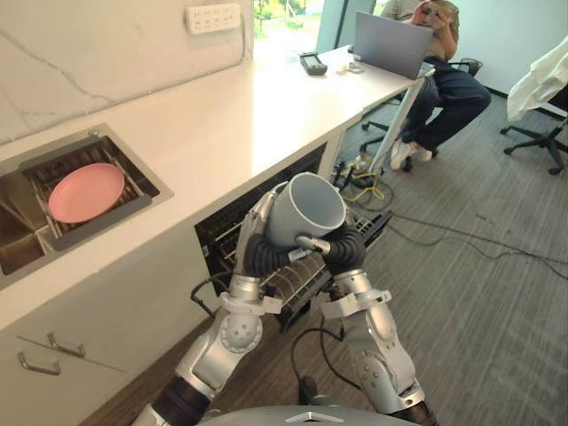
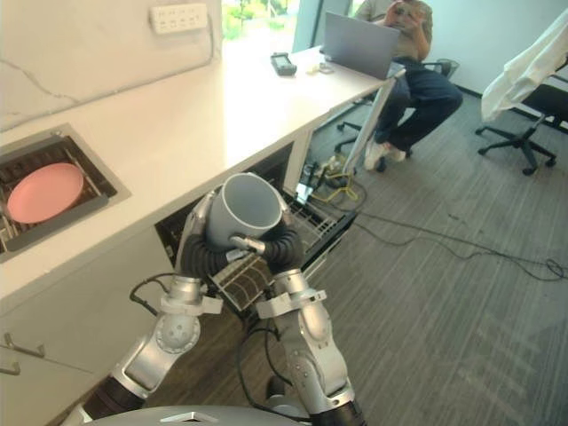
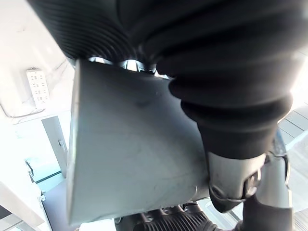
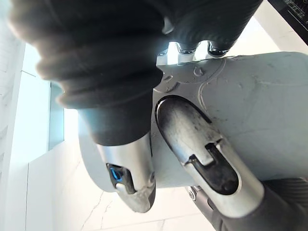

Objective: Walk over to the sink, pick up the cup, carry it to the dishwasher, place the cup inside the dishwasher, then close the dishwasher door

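At your far left, a round pink plate (image 1: 86,192) lies on a rack in the steel sink (image 1: 18,238), which is set into the long white surface (image 1: 231,124). Right of it, the left robot hand (image 1: 256,229) has its fingers curled round one side of the grey ceramic cup (image 1: 306,209). The right robot hand (image 1: 343,248) is clamped on the opposite side. You see the cup held between both, mouth tilted upward, over the wire rack (image 2: 240,282) of the open dishwasher (image 1: 222,235). Farther right, a person (image 1: 444,89) sits at a grey laptop (image 1: 390,44).
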Controlling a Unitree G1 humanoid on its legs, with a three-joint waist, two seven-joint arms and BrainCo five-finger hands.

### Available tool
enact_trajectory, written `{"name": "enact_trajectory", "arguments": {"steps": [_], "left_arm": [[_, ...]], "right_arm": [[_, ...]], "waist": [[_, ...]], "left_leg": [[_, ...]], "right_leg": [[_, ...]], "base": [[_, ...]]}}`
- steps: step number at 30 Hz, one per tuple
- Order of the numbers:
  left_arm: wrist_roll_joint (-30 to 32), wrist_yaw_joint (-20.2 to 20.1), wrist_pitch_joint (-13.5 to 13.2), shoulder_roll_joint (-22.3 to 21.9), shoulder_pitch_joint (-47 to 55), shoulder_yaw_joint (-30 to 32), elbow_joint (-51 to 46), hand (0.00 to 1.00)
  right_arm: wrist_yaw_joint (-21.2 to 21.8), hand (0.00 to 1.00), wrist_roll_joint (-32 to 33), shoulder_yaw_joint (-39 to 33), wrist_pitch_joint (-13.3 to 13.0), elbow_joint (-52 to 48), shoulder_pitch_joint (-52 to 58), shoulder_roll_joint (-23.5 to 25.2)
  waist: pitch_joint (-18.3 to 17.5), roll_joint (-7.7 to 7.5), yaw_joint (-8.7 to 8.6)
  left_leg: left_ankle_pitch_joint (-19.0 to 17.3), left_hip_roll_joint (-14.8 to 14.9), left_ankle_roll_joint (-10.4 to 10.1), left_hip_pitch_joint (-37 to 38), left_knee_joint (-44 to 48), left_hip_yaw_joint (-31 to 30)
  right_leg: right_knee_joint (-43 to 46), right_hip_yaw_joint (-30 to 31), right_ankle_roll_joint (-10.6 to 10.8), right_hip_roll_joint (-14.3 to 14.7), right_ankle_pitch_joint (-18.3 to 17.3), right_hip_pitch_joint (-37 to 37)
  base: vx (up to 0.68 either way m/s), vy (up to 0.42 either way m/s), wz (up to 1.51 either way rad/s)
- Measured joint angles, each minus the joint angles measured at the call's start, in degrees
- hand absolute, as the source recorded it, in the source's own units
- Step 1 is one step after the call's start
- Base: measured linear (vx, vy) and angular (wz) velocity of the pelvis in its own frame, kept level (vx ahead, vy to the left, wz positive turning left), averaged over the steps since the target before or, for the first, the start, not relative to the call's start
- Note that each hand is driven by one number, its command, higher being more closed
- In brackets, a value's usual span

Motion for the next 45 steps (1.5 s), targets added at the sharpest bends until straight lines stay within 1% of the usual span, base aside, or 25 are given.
{"name": "enact_trajectory", "arguments": {"steps": [7,9,10,15,19,21,24,26,30,33,35,37,38,40,42,43,45], "left_arm": [[0.0,0.2,0.8,0.2,0.0,-0.1,1.0,1.0],[-0.1,0.3,0.8,0.2,-0.1,-0.1,1.8,1.0],[-0.1,0.4,0.9,0.3,-0.3,-0.1,2.5,0.0],[-0.7,-0.1,1.4,0.4,0.4,-1.8,4.3,0.0],[-1.1,-0.6,3.1,0.4,1.0,-1.8,4.9,0.0],[-1.3,-0.5,3.4,0.4,2.0,-1.7,5.4,0.0],[-2.0,-0.4,3.8,0.4,2.8,-0.9,6.8,0.0],[-3.0,-0.2,4.5,0.3,3.2,0.6,7.0,0.0],[-5.8,0.0,4.6,0.1,3.9,4.2,7.1,0.0],[-7.3,-0.1,4.6,0.0,4.7,7.2,9.3,0.0],[-8.8,-0.7,4.6,0.0,5.5,9.7,11.0,0.0],[-10.9,-2.7,4.6,0.5,6.0,12.3,12.6,0.0],[-11.5,-3.2,4.6,0.6,5.9,12.7,13.0,0.0],[-14.5,-7.0,4.7,1.5,6.0,13.1,14.9,0.0],[-16.8,-9.0,4.9,1.8,5.9,13.2,16.4,0.0],[-18.4,-10.0,5.2,2.0,5.7,12.9,18.0,0.0],[-20.0,-10.6,5.3,2.0,5.7,12.3,19.6,0.0]], "right_arm": [[-3.9,1.0,-2.4,1.0,0.1,0.0,0.0,-0.2],[-4.9,1.0,-4.1,1.1,0.2,0.0,0.0,-0.2],[-5.9,1.0,-4.6,1.1,0.4,0.0,0.0,-0.2],[-8.5,1.0,-6.7,-0.4,0.7,-0.2,0.0,0.2],[-10.7,1.0,-6.7,-1.6,0.7,-0.7,0.0,0.5],[-11.0,1.0,-6.7,-2.7,0.6,-2.0,0.0,0.5],[-11.7,1.0,-6.7,-4.8,-0.5,-2.9,0.0,0.8],[-12.4,1.0,-6.7,-6.7,-0.6,-2.9,0.3,1.1],[-13.1,1.0,-6.7,-9.9,-0.6,-2.9,1.1,1.6],[-13.5,1.0,-6.7,-13.8,-0.3,-2.0,1.3,1.4],[-14.4,1.0,-6.6,-16.3,-0.2,-0.2,0.2,1.2],[-15.4,1.0,-6.6,-18.8,-0.2,4.8,-3.6,-0.4],[-15.7,1.0,-6.6,-19.6,-0.2,5.8,-4.5,-0.8],[-17.3,1.0,-6.6,-21.9,-0.2,11.6,-10.4,-2.8],[-18.2,1.0,-6.5,-22.8,-0.3,16.2,-14.9,-4.1],[-18.6,1.0,-6.2,-23.7,-0.3,21.4,-19.5,-5.6],[-19.6,1.0,-5.8,-24.3,-0.3,27.7,-24.7,-7.5]], "waist": [[-0.5,-0.74,-0.11],[-0.6,-0.88,-0.13],[-0.7,-0.89,-0.11],[-0.7,-0.83,-0.13],[-0.7,-0.77,-0.17],[-0.7,-0.7,-0.17],[-0.7,-0.66,-0.14],[-0.8,-0.57,-0.15],[-0.8,-0.29,-0.16],[-0.8,0.01,-0.14],[-0.5,0.2,0.01],[2.0,0.38,0.42],[2.9,0.51,0.45],[7.1,1.01,1.26],[9.6,1.36,1.67],[12.3,1.97,2.23],[14.3,2.75,2.98]], "left_leg": [[0.0,0.0,0.0,-0.1,0.1,0.2],[0.0,0.0,0.0,-0.1,0.1,0.2],[0.0,0.0,0.0,-0.1,0.1,0.2],[0.1,-0.1,0.0,-0.1,0.1,0.2],[0.2,-0.1,0.0,-0.1,0.0,0.2],[0.2,-0.1,0.0,-0.1,0.0,0.2],[0.2,-0.1,0.0,-0.1,0.0,0.2],[0.3,-0.1,0.0,-0.2,0.0,0.1],[0.5,-0.1,0.0,-0.4,0.0,-0.5],[1.3,-0.6,0.4,-2.0,0.0,-2.5],[1.9,-1.0,0.8,-4.7,0.0,-3.7],[2.7,-1.7,0.9,-8.4,0.1,-4.7],[3.0,-1.9,0.9,-9.3,0.1,-5.1],[4.1,-2.1,1.0,-12.8,1.1,-6.1],[4.4,-2.0,1.1,-15.4,2.7,-7.0],[4.7,-1.7,1.3,-17.3,4.1,-8.2],[4.8,-1.4,1.2,-19.8,5.4,-9.2]], "right_leg": [[0.0,0.2,0.0,0.0,0.2,-0.2],[0.0,0.2,0.0,0.0,0.2,-0.2],[0.0,0.2,0.0,0.0,0.2,-0.2],[0.0,0.2,0.0,0.0,0.2,-0.2],[0.0,0.2,0.0,0.0,0.2,-0.2],[0.0,0.2,0.0,0.0,0.2,-0.2],[0.0,0.1,0.0,0.0,0.2,-0.2],[0.0,0.0,0.0,0.0,0.2,-0.2],[0.0,-0.5,0.0,-0.1,0.2,-0.2],[0.0,-2.5,0.0,-0.8,0.3,-0.7],[0.0,-3.5,0.0,-1.4,0.7,-2.3],[0.0,-4.7,-0.3,-2.3,0.8,-5.0],[0.0,-5.1,-0.3,-2.5,0.8,-5.7],[0.4,-6.6,-0.9,-3.1,1.8,-8.4],[0.4,-7.6,-1.3,-3.2,2.8,-9.9],[0.4,-8.4,-1.2,-3.3,3.4,-10.6],[0.4,-9.5,-1.5,-3.2,3.9,-12.1]], "base": [[-0.01,-0.005,0.0],[0.0,0.0,0.0],[0.0,0.0,0.0],[0.0,0.0,0.0],[0.0,0.0,0.0],[0.0,0.0,0.0],[0.0,0.0,0.0],[0.0,0.0,0.0],[0.0,-0.001,0.1],[-0.05,-0.004,0.35],[-0.12,0.006,0.29],[-0.15,0.011,0.27],[-0.12,0.01,0.34],[-0.09,0.006,0.33],[-0.06,0.0,0.33],[-0.05,0.0,0.31],[-0.05,-0.005,0.31]]}}
